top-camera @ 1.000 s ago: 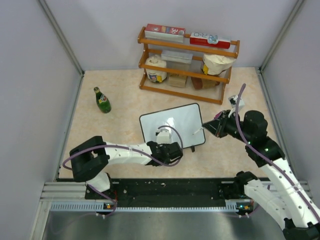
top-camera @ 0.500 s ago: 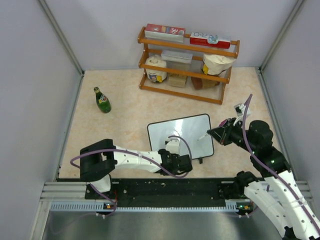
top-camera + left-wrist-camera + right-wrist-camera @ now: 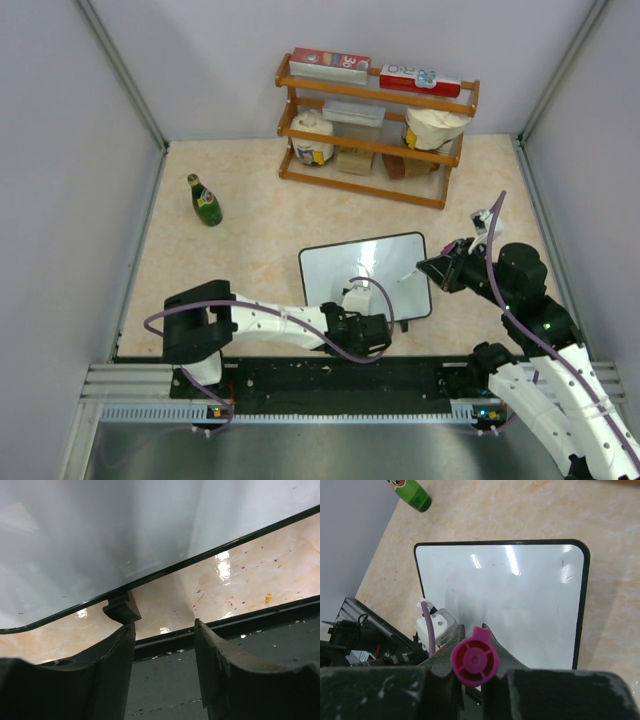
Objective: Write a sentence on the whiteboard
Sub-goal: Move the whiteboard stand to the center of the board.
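The whiteboard (image 3: 335,275) lies face up on the beige table (image 3: 250,220), close to the table's near edge and right of centre, its long sides turned a little off square. It is a white rectangle with rounded corners and a thin black frame. Its glossy face shows light reflections and a few faint dark specks near one corner. A small black foot (image 3: 121,610) sits under its near edge.

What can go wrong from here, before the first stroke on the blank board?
1. The left gripper has its jaws open short of the whiteboard, so nothing pins it; on the glossy table it may slide once the marker presses.
2. The right gripper holds the marker slanted over the board's right side; a hard press could twist it in the jaws or skid the tip off.
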Robot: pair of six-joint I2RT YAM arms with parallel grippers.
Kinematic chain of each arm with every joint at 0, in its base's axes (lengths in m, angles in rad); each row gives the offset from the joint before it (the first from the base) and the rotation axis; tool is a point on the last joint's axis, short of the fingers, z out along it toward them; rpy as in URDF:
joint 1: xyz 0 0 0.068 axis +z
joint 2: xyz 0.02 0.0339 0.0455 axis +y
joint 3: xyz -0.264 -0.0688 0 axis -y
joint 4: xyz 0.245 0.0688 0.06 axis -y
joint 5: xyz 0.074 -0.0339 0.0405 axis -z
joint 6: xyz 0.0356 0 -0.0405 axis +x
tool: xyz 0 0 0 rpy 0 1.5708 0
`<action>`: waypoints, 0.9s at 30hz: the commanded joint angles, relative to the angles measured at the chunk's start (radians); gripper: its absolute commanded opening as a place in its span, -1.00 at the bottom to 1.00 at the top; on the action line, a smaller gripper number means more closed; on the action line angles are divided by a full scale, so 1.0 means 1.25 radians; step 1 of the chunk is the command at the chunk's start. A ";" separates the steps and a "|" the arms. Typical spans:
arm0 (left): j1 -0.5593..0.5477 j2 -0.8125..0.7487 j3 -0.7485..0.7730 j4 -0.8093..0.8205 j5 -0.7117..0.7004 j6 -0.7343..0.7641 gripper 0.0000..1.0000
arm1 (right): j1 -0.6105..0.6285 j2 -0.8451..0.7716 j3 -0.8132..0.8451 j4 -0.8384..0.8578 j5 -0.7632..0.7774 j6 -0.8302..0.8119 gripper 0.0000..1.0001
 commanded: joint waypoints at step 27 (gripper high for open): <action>-0.009 -0.064 -0.100 0.020 -0.017 -0.027 0.17 | -0.006 0.012 -0.008 0.006 0.032 -0.024 -1.00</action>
